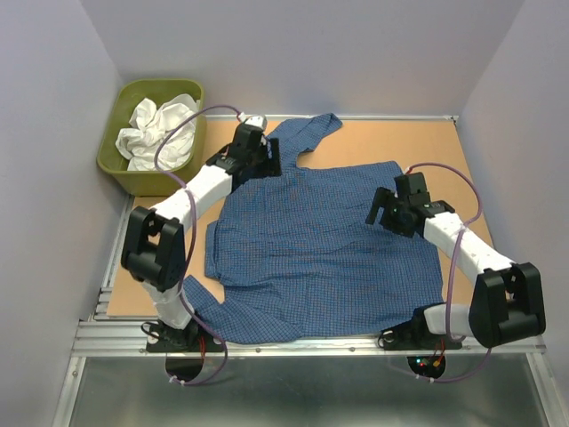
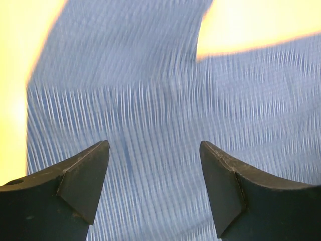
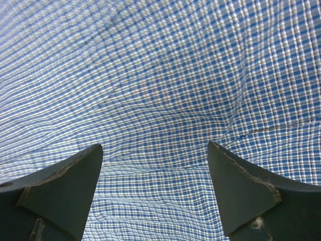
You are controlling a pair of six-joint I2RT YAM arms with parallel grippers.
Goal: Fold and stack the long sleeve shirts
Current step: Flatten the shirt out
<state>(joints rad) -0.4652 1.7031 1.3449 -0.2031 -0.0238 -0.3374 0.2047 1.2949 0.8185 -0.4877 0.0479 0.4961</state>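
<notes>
Blue shirt [image 1: 320, 258] is lying spread flat on the table [image 1: 427, 142]; white garment [image 1: 156, 124] is sitting crumpled in the tub [image 1: 114, 165] (far left corner). I am holding my left gripper [image 2: 154, 145] over the far sleeve's root and my right gripper [image 3: 155, 145] over the shirt's right side, both with fingers apart.

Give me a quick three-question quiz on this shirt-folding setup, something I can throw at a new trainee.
1. True or false: the white garment lies crumpled in the olive-green tub.
2. The blue checked shirt is: A) spread out on the table, B) folded in the tub, C) lifted off the table in the jaws.
3. Fill in: in both wrist views the jaws stand ____ over the checked fabric.
Key: 1 true; 2 A; 3 open.
</notes>
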